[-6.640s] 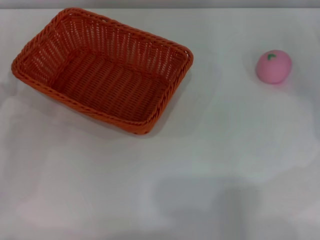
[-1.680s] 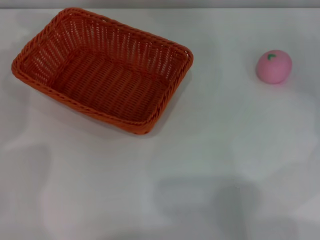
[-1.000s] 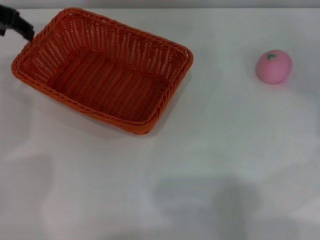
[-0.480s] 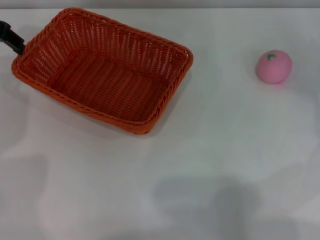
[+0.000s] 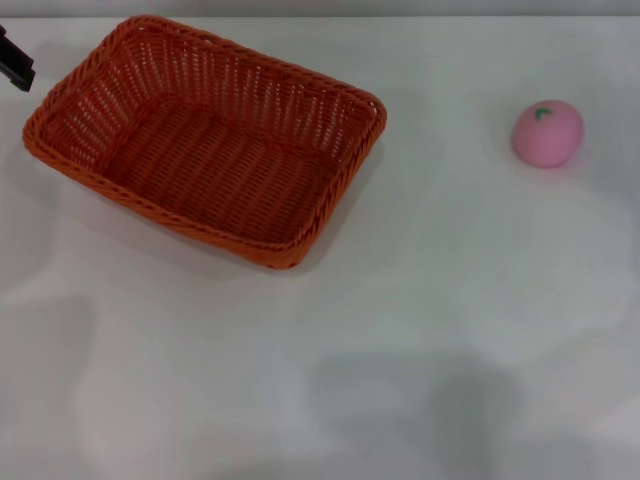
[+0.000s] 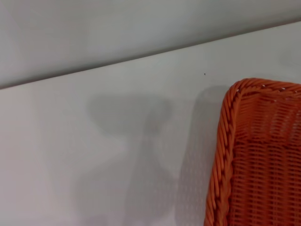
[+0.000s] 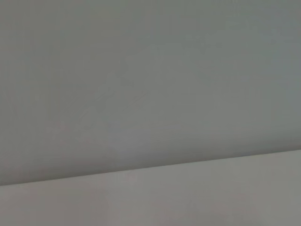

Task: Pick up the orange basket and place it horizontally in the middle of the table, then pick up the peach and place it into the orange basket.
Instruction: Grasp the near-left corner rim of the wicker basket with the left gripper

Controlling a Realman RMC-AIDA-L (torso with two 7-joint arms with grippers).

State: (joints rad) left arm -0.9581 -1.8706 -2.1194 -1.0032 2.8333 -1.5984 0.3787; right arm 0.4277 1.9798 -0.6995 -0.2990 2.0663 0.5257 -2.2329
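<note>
We locate the large rectangular orange woven basket [image 5: 205, 140] on the far left part of the plain white surface [image 5: 420, 330], lying askew: its long sides run diagonally, not level with the surface edge. It holds nothing; its woven floor is bare. The small round pink toy peach [image 5: 548, 132] rests on the far right of the surface, well apart from the basket and outside it.

We see only a dark tip of the left gripper [image 5: 14, 66] at the far left edge of the head view, just beside the basket's left corner and not touching it. We cannot tell whether it is released or clenched. The left wrist view shows the braided rim [image 6: 225, 155] of that corner and bare surface beside it. The right gripper is not in view; its wrist camera shows only a grey wall and a strip of surface.

We judge the following risks:

- A grasp taken at one corner of the rim loads the basket unevenly, so it may tilt or swing when lifted.
- The openwork sides may snag a finger and drag the basket instead of lifting it.
- A basket set down without rotation stays diagonal, not horizontal.
- The round peach may roll if nudged.
</note>
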